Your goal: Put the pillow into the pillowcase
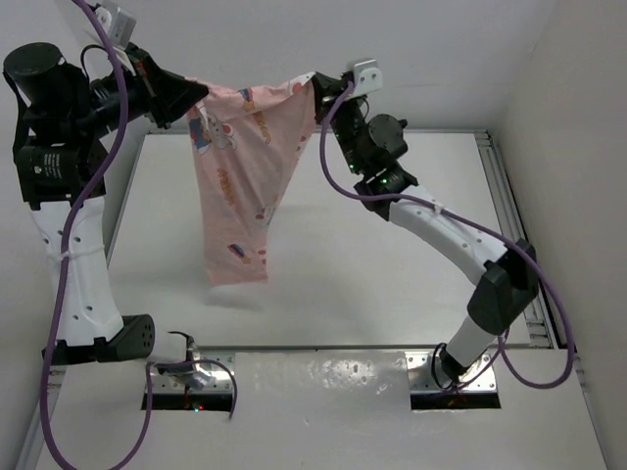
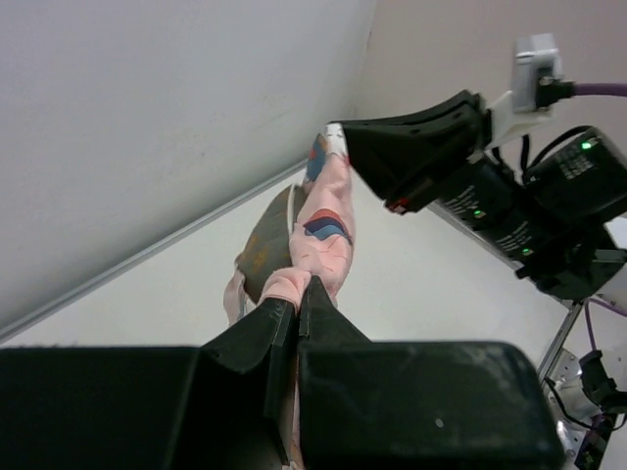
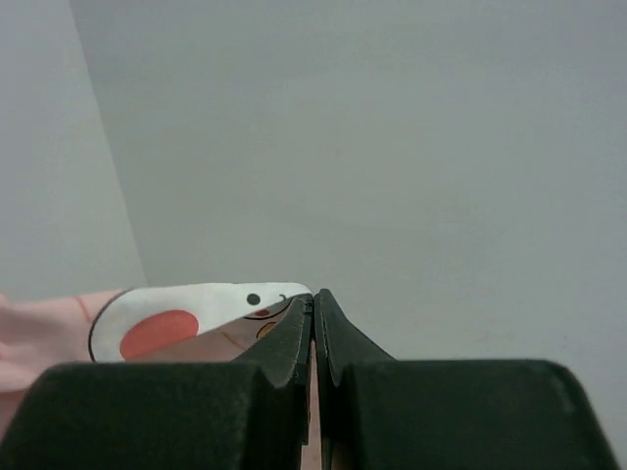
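Hanging over the far left of the table (image 1: 343, 289), the pillowcase (image 1: 235, 176) is pinched at its upper corners by the left gripper (image 1: 201, 98) and right gripper (image 1: 315, 88), both clamped on cloth. Shaded cloth shows between its folds.

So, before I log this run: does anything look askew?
Yes: the pillowcase hangs lopsided in the air, pinched by the left gripper and right gripper, tapering down to the left; shaded cloth shows in its folds.
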